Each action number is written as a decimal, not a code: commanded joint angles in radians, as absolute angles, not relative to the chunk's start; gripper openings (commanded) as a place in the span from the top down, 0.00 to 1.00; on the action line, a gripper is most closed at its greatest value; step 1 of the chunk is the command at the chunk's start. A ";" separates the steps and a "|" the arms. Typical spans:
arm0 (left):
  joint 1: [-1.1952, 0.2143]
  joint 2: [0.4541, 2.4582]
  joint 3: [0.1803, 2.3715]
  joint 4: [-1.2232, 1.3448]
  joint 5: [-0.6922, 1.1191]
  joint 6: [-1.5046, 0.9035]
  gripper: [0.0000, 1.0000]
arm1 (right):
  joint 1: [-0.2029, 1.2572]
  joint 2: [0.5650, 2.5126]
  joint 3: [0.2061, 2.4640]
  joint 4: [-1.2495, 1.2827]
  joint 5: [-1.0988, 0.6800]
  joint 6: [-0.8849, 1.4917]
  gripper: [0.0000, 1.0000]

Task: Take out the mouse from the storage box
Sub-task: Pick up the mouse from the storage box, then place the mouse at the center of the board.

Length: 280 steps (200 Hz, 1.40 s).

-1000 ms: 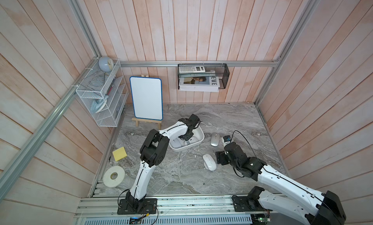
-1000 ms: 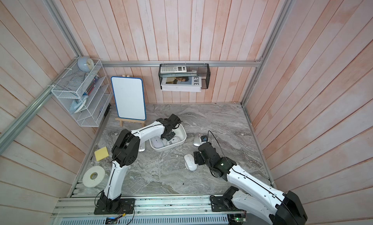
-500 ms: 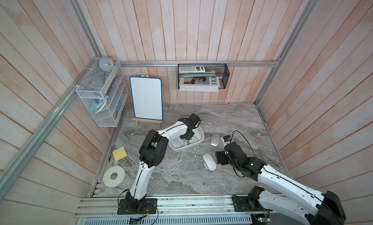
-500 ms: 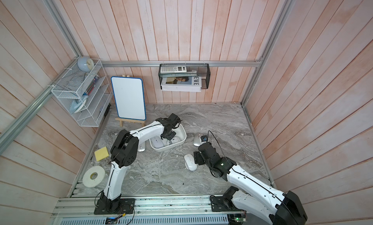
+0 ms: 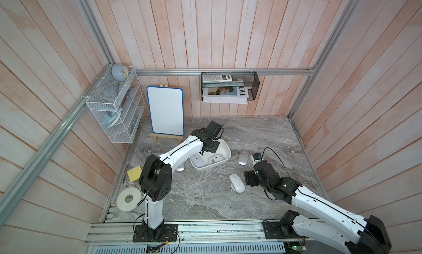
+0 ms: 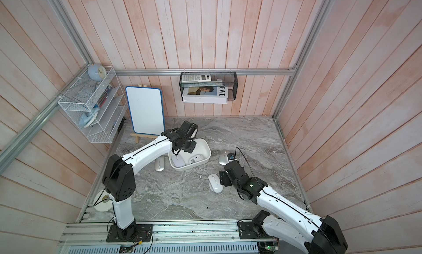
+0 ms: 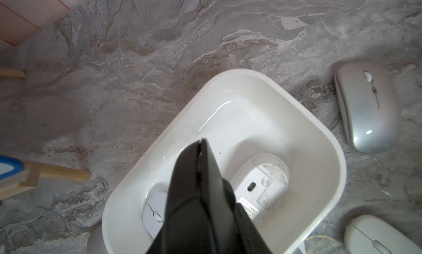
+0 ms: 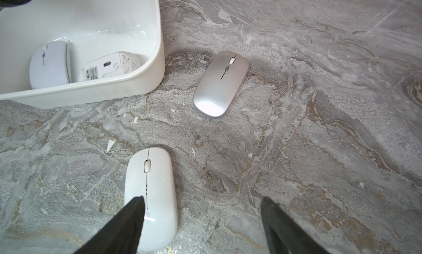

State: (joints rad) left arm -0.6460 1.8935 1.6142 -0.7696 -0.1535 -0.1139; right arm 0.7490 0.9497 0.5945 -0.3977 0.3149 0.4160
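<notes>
step: lifting a dark mouse out of storage box point(image 7: 251, 109) | left end effector point(image 7: 201, 148) closed on the dark mouse, above box | upright white mouse point(image 7: 151, 213) and upturned mouse point(image 7: 262, 184) lie inside | right end effector point(image 8: 202, 198) spread wide over desk mouse point(image 8: 153, 184) | next: left must carry it clear of the box, lower, release

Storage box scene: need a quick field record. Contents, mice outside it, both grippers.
box: storage box, open top, on the table
inside: white mouse, buttons up; flipped mouse, underside up
outside: silver mouse and off-white mouse on one side of the box; second silver mouse on the opposite side
left gripper: closed on a dark mouse, over the box
right gripper: open, empty, by the off-white mouse
task: not done, dark mouse still in the left gripper
</notes>
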 commanded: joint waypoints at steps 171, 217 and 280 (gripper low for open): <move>-0.641 1.072 0.717 -0.472 0.099 -0.679 0.75 | 0.746 1.003 0.668 -0.403 0.236 0.459 0.16; -0.629 1.000 0.530 -0.307 0.123 -0.839 0.76 | 0.746 1.041 0.694 -0.393 0.212 0.466 0.16; -0.624 0.998 0.390 -0.175 0.177 -0.922 0.76 | 0.749 1.068 0.700 -0.396 0.205 0.487 0.17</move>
State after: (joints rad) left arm -0.6289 1.0092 0.4320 -0.2855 0.1421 -0.8665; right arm 0.7490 1.0592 0.6743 -0.3965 0.2119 0.4667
